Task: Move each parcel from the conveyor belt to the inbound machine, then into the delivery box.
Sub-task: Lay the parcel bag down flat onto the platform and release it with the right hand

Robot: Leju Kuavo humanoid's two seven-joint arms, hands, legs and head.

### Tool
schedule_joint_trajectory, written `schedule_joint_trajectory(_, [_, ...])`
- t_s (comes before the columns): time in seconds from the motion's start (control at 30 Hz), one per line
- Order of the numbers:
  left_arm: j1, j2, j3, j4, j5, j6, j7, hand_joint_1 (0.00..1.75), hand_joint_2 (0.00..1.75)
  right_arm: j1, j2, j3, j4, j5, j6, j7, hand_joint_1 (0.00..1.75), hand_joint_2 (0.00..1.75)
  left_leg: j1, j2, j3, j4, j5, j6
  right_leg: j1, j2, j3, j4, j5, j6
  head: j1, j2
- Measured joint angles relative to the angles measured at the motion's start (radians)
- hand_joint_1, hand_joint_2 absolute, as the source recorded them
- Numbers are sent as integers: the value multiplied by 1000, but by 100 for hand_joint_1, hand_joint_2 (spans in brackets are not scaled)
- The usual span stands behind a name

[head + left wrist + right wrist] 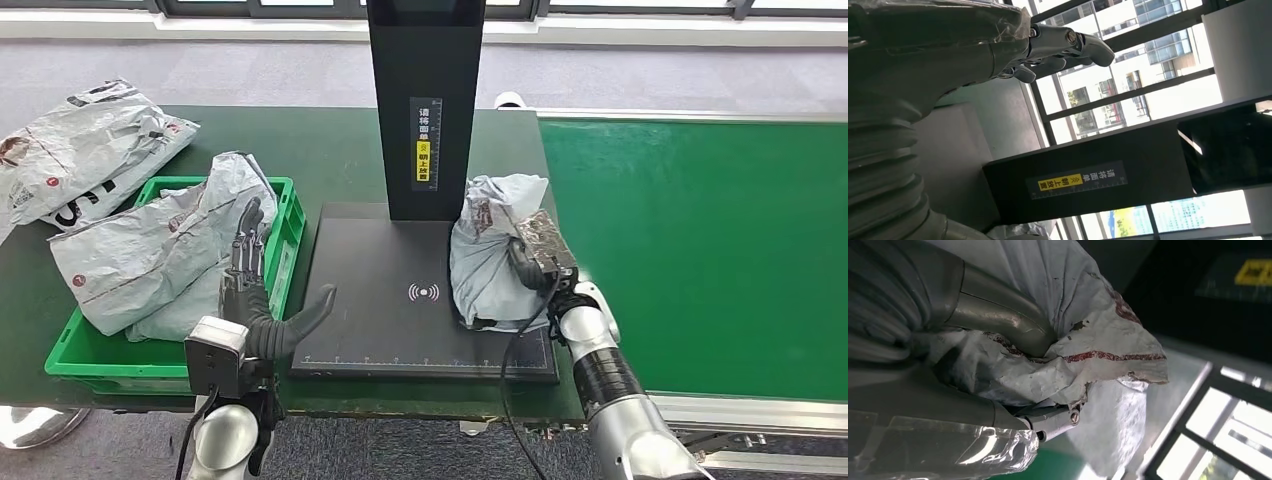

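Your right hand [540, 262] grips a crumpled grey parcel [490, 250], thumb and fingers pressed into its wrapping, and the parcel rests on the right edge of the inbound machine's black scan plate [380, 300], just beside the upright black column [425, 110]. Your left hand [255, 300] holds nothing, fingers spread apart, hovering over the right rim of the green delivery box [285, 215] at the plate's left edge. Two grey parcels [150, 255] already lie in that box. Another bag [85, 150] sits at the bench's far left corner. The green conveyor belt [700, 240] runs along the right.
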State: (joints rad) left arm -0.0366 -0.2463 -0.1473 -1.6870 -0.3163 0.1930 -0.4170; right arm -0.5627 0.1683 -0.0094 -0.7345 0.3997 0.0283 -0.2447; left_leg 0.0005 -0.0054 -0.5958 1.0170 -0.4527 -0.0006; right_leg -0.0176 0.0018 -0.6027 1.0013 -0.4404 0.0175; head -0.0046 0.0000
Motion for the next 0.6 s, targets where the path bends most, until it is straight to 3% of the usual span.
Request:
schedule_joint_trajectory(0.47, [-43,9,-28,33,22,4,9,0,175,-86,69,72,200,-1,21,15,175,175,0,0,0,0,0,0,0,0,0,0,1,0,0,0])
schedule_joint_trajectory(0.5, [-45,9,-30,35,22,5,10,0,175,-87,75,77,206,-2,22,18,158,175,0,0,0,0,0,0,0,0,0,0,1,0,0,0])
schedule_joint_trajectory(0.6, [-52,11,-37,42,27,8,13,0,175,-87,89,92,222,-11,24,24,41,175,0,0,1,0,0,0,0,0,0,0,1,0,0,0])
